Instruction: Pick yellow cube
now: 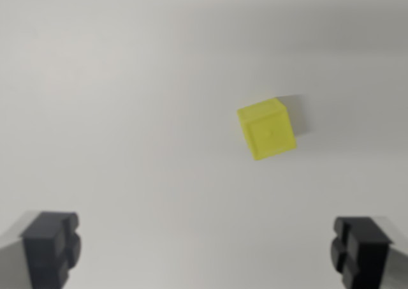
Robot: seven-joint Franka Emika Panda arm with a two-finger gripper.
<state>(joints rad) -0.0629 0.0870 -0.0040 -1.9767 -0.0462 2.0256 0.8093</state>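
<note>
A small yellow cube (267,129) rests on a plain white surface, a little right of the wrist view's centre, turned slightly askew. My gripper (205,251) is open, its two dark fingertips (51,247) showing at the bottom corners of the view, wide apart. The cube lies beyond the fingertips, nearer the one on the wrist view's right, and nothing is between the fingers.
The white surface (127,110) fills the whole view, with a soft shadow across the top.
</note>
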